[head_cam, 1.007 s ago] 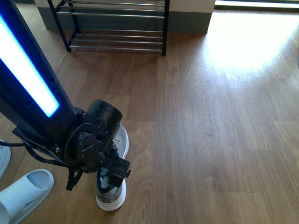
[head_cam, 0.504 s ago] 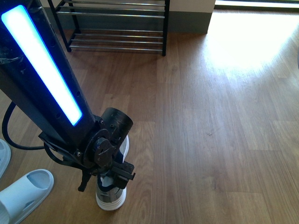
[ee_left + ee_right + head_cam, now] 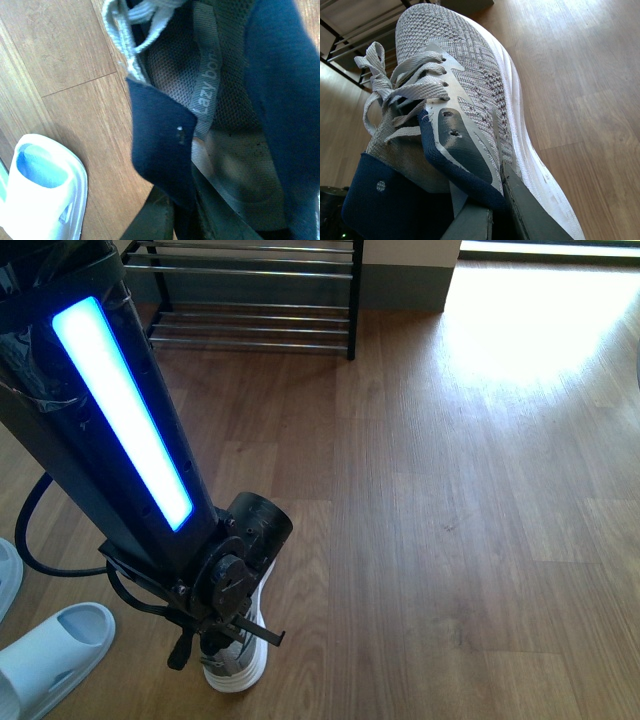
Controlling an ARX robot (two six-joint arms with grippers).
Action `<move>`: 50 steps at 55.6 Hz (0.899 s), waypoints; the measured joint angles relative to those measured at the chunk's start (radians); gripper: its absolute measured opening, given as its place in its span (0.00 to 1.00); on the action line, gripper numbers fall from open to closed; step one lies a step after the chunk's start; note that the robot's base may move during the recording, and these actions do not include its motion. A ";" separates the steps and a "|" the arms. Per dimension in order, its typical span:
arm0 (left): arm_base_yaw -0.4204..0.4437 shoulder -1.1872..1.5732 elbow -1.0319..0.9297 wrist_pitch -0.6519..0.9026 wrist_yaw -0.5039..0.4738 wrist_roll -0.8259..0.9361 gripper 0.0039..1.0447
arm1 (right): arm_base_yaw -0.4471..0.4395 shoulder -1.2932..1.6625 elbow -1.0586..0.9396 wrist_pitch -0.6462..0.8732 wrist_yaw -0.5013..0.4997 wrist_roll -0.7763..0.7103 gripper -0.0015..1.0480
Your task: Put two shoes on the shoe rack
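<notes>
Wooden floor (image 3: 450, 540) ran back to the wall, where the shoe rack (image 3: 250, 300) stood at its far edge. Toward the floor's near left a grey sneaker (image 3: 240, 672) sat just beside a pale sandal (image 3: 55, 650). The left gripper (image 3: 232, 638) reached into the sneaker's opening; whether it was pinching could not be told. The right gripper (image 3: 497, 200) was clamped on the navy collar of the same sneaker (image 3: 465, 65).

Left arm (image 3: 120, 430) slants from upper left to lower centre, left gripper (image 3: 235, 635) pointing down. Right gripper (image 3: 496, 205), bottom centre, clamps a sneaker (image 3: 465, 75) collar.
</notes>
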 joint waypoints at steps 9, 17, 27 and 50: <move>0.012 0.000 0.000 0.003 0.002 0.024 0.01 | 0.000 0.000 0.000 0.000 0.000 0.000 0.01; 0.025 -0.005 -0.007 0.024 0.021 0.042 0.01 | 0.000 0.000 0.000 0.000 0.000 0.000 0.01; 0.028 -0.046 -0.058 0.095 0.012 0.064 0.01 | 0.000 0.000 0.000 0.000 0.000 0.000 0.01; 0.089 -0.388 -0.391 0.377 -0.005 0.155 0.01 | 0.000 0.000 0.000 0.000 0.000 0.000 0.01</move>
